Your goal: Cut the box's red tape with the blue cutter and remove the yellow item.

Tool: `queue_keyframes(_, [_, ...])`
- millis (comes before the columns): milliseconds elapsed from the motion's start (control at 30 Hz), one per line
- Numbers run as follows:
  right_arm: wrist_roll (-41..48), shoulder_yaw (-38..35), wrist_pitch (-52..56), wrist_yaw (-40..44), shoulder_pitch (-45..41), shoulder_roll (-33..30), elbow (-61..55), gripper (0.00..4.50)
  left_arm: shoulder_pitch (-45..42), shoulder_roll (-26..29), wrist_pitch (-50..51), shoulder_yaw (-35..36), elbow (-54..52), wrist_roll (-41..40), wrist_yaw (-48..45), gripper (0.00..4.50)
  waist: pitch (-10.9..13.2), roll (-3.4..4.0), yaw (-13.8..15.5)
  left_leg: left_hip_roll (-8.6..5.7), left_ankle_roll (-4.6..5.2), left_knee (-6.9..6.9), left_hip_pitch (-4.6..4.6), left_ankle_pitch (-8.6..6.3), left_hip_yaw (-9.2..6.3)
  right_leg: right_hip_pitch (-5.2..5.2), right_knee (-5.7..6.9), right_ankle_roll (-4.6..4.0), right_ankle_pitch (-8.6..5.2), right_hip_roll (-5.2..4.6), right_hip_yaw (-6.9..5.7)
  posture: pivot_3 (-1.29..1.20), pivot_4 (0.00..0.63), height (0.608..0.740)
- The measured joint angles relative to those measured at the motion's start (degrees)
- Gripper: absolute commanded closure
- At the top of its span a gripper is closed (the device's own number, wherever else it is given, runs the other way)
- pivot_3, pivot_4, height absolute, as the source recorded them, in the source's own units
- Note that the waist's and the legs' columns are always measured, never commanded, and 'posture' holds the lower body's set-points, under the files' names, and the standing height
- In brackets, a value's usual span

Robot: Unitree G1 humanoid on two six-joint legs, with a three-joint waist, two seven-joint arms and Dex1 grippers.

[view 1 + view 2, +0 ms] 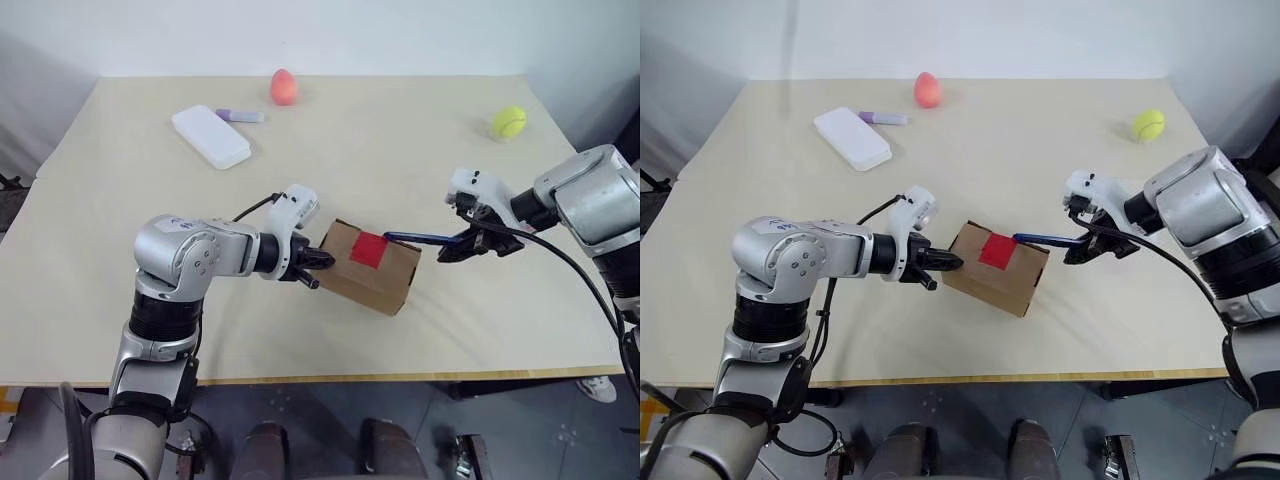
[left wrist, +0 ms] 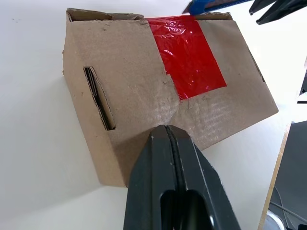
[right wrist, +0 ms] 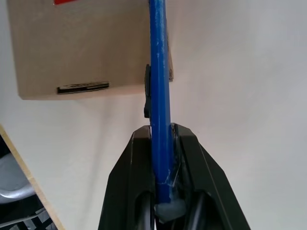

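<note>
The box (image 1: 385,282) is small brown cardboard and lies near the table's front middle, with the red tape (image 1: 369,249) across its top seam. My left gripper (image 1: 322,258) is shut, its tips pressed against the box's creased top edge (image 2: 144,72) on the left, just short of the red tape (image 2: 187,52). My right gripper (image 1: 450,250) is shut on the blue cutter (image 1: 412,238), which lies nearly level and points left. The blue cutter's tip reaches the tape's right edge. In the right wrist view the blue cutter (image 3: 158,72) runs out over the box (image 3: 76,43). The yellow item is hidden.
A white rounded case (image 1: 210,136) and a purple marker (image 1: 240,116) lie at the back left. A pinkish-red egg shape (image 1: 284,87) stands at the far edge, and a tennis ball (image 1: 508,122) at the back right. The table's front edge (image 1: 400,377) runs just below the box.
</note>
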Motion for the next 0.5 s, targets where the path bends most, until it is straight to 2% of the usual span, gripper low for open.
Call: queue_keyframes(500, [-0.77, -0.52, -0.71, -2.13, 2.48, 0.13, -0.46, 4.33, -0.15, 0.38, -2.06, -1.32, 0.85, 0.01, -0.49, 4.50, 0.00, 0.00, 0.15, 0.00, 0.00, 0.00, 0.00, 0.00, 0.00, 0.03, -0.04, 0.02, 0.01, 0.00, 0.00, 0.00, 0.150, 0.740])
